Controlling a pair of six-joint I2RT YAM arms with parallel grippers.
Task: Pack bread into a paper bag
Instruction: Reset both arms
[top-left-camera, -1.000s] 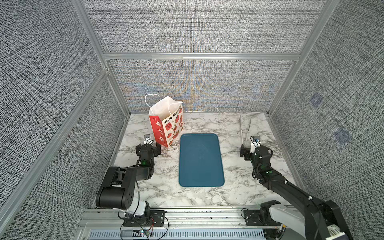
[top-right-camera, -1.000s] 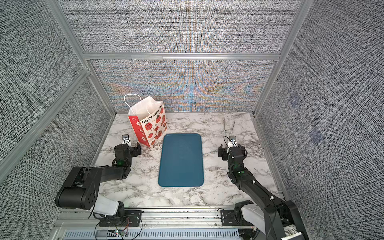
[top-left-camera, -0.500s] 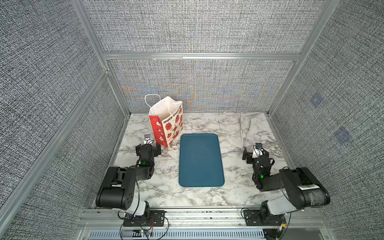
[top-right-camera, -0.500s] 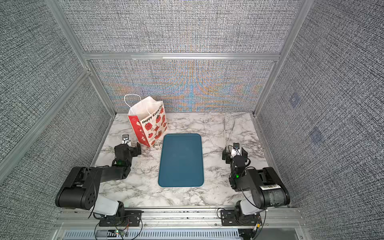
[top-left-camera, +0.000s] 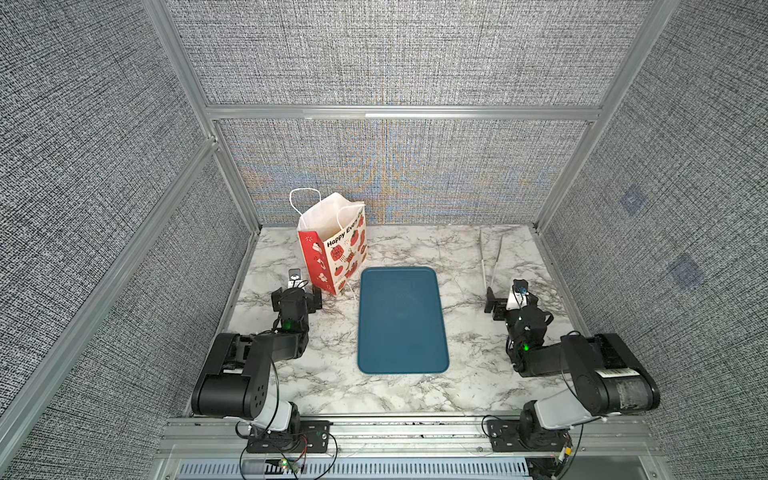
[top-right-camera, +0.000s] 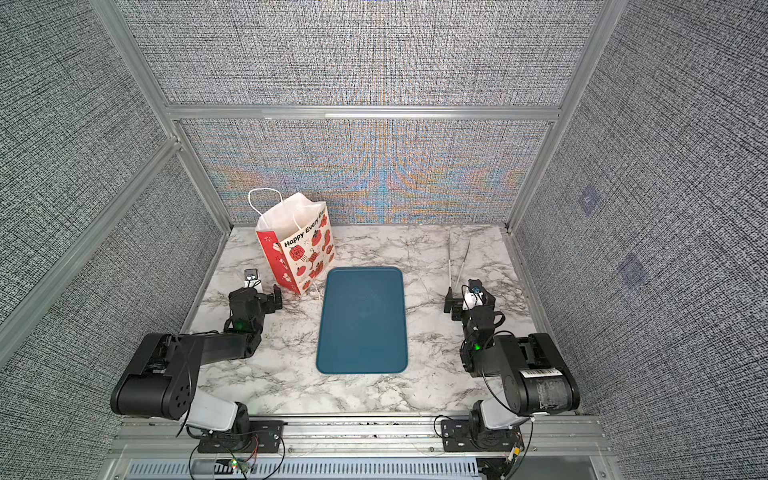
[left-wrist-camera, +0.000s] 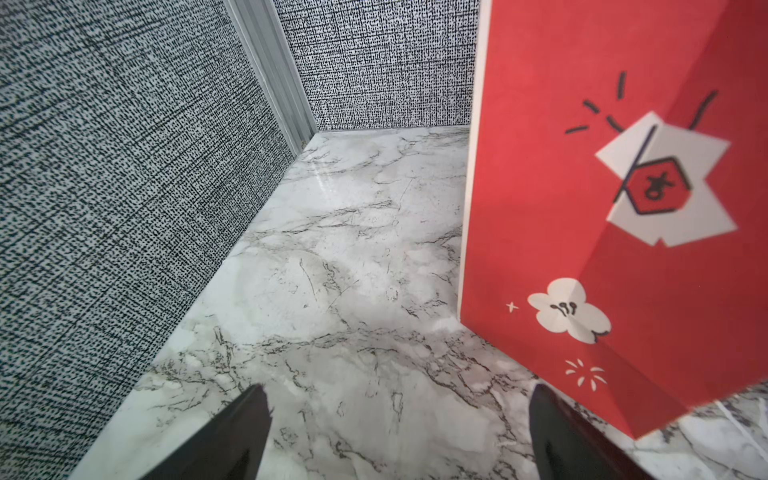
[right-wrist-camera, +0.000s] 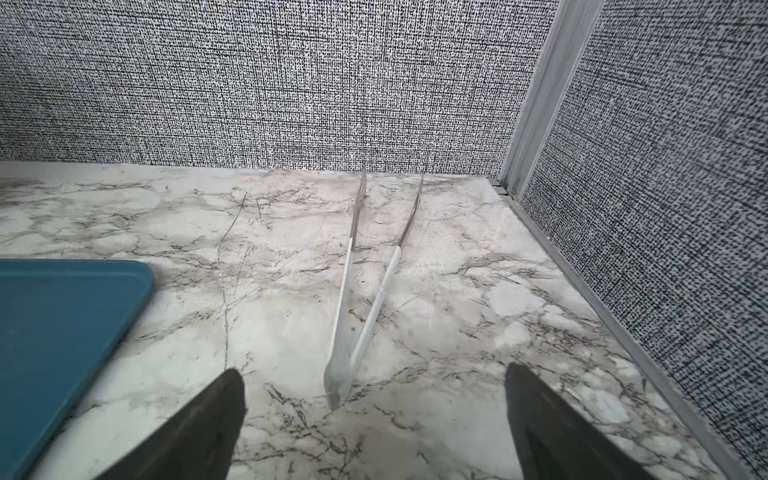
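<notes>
left end effector jaws spread | paper bag just beside

The light is bright and even and falls from overhead, so shadows are soft. A faint grey patch lies on the desk at the foot of the paper bag, and there are pale shadows under the arms in both top views. The woven back wall shimmers with rainbow moiré bands in both top views. The frame posts lean and bow toward the picture edges, bent by the wide lens. In the left wrist view a pale sheen sits on the marble near the corner. The left pincer and right pincer show as dark, soft-edged wedges, too close to be in focus. The bag's print is slightly blurred.
</notes>
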